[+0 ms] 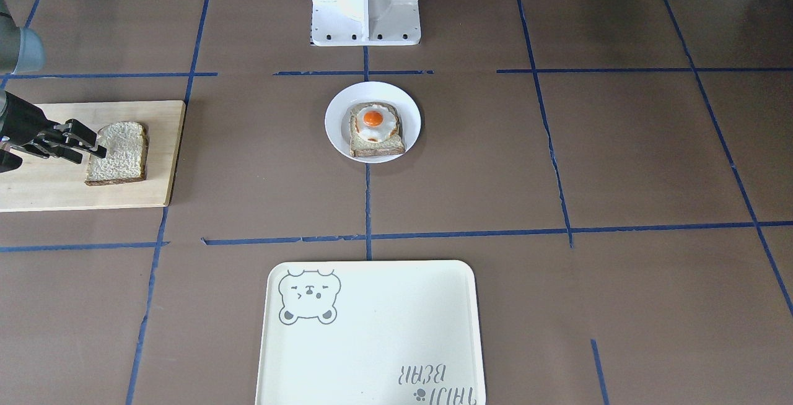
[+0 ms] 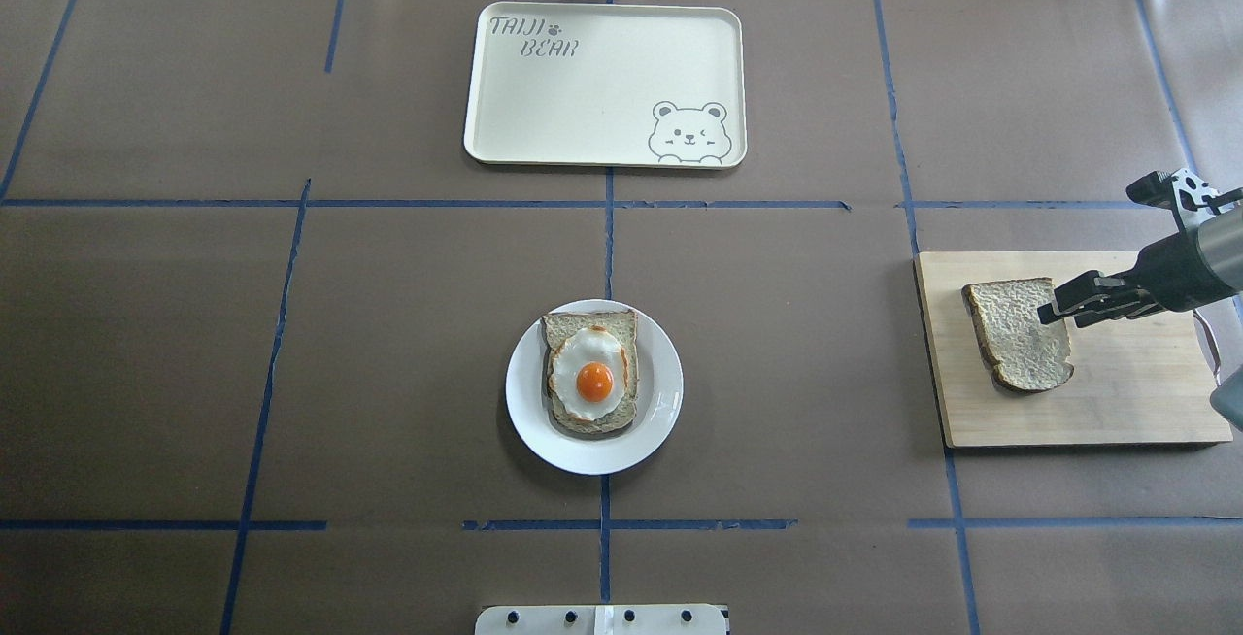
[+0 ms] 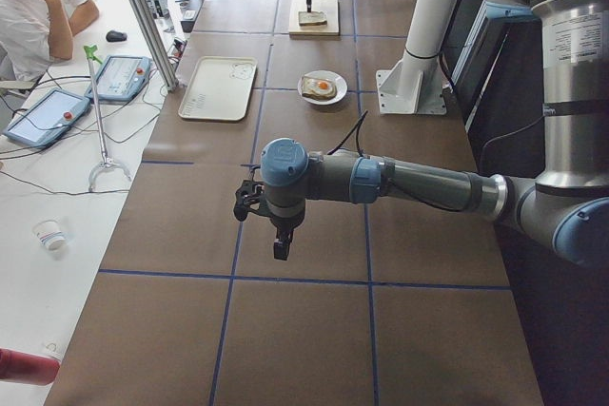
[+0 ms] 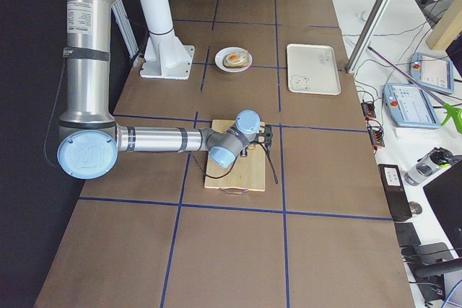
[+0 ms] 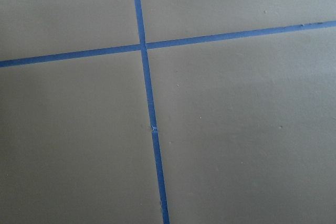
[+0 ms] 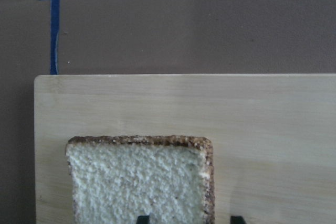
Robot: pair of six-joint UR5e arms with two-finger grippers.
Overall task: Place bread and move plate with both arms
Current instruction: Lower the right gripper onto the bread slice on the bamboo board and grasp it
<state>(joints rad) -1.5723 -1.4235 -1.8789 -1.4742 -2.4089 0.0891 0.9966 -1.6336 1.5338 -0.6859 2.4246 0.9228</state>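
Left gripper (image 3: 279, 246) shows up only in your left side view, hanging over the brown table cover (image 2: 408, 344) well away from everything, so I can't tell how its fingers stand. Its wrist cam gives you just cover and blue tape lines (image 5: 149, 119).

Right arm is cut off at the frame edge in both the overhead and front views. Right gripper (image 2: 1057, 313) sits at the bread (image 2: 1015, 339) with its fingers spread: in the wrist view one fingertip (image 6: 144, 219) is over the slice and the other is over bare board beside the crust. You can't tell whether they touch it. That view also crops the lower part of the slice, and in the right side view the arm hides it.

The bread lies flat on the wooden cutting board (image 2: 1136, 402), close to the board edge that faces the plate (image 2: 662, 400). The plate carries the egg-topped slice (image 2: 592, 378) and sits mid-table in front of the base. A wide stretch of cover runs between board and plate. The bear tray (image 2: 602, 82) is well apart, on the far side from the robot
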